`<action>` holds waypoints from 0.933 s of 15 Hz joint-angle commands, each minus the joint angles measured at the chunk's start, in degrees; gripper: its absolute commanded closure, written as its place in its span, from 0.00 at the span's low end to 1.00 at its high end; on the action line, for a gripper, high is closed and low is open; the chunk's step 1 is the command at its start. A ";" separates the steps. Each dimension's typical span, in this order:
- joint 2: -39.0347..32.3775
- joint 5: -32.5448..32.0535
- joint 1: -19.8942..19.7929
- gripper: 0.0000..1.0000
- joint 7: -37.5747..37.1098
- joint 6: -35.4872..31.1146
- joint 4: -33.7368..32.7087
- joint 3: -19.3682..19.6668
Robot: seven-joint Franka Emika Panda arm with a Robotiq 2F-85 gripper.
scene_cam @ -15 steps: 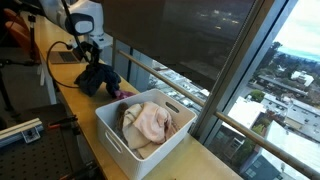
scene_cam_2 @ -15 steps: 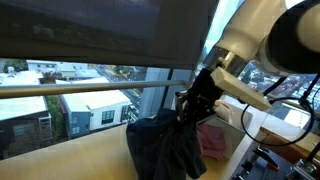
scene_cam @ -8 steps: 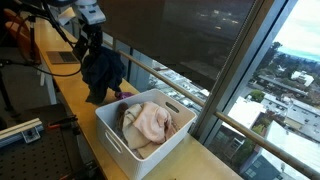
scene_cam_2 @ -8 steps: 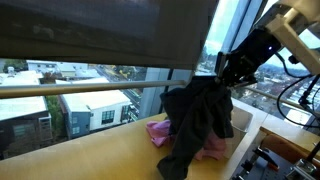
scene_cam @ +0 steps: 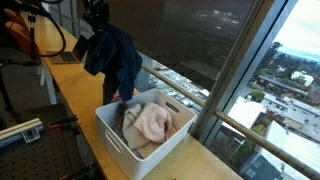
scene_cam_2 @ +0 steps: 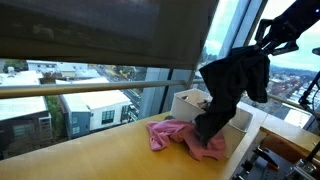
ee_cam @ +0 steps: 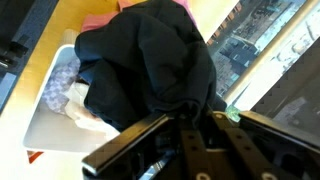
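A dark navy garment [scene_cam: 113,62] hangs in the air from my gripper [scene_cam: 97,17], which is shut on its top. In an exterior view the same dark garment [scene_cam_2: 232,88] dangles below the gripper [scene_cam_2: 268,40], its lower end just above a pink cloth [scene_cam_2: 178,134] lying on the wooden counter. In the wrist view the dark garment [ee_cam: 150,62] fills the middle, bunched between the fingers [ee_cam: 140,135] of my gripper [ee_cam: 178,115]. A white bin [scene_cam: 112,128] holding a beige cloth [scene_cam: 147,123] stands below and to the right of the hanging garment.
The long wooden counter [scene_cam: 70,95] runs beside a window wall with a metal railing [scene_cam: 175,80]. The pink cloth [scene_cam: 124,94] lies just behind the bin. A laptop [scene_cam: 68,57] sits further back on the counter, and cables hang by the arm.
The gripper has risen and carried the dark garment off the counter toward the white bin. The pink cloth beneath it is now uncovered.
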State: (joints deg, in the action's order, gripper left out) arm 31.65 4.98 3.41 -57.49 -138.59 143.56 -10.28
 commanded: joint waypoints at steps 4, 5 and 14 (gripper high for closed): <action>-5.31 -5.00 -6.11 0.97 0.95 1.34 -2.71 -0.41; -6.08 -6.49 -7.22 0.97 1.10 2.01 -3.59 -0.08; -16.13 -16.21 -13.93 0.97 5.39 9.98 -23.57 3.87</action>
State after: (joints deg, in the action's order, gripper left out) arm 20.66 -8.77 -10.30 -53.75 -132.75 129.45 -7.41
